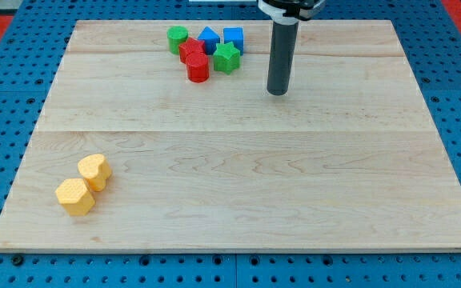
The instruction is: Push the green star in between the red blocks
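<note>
The green star [226,58] sits near the view's top, just right of two touching red blocks: a red cylinder [198,69] and another red block [189,50] behind it. The star touches or nearly touches the red cylinder's right side. My tip [277,91] is on the board to the right of the star and a little below it, about a block's width away from it, touching nothing. The rod rises to the view's top edge.
A green cylinder [178,38], a blue block [208,38] and a blue cube [233,38] crowd behind the red blocks and the star. Two yellow blocks [94,170] [75,196] lie together at the lower left. The wooden board [238,176] is ringed by a blue pegboard.
</note>
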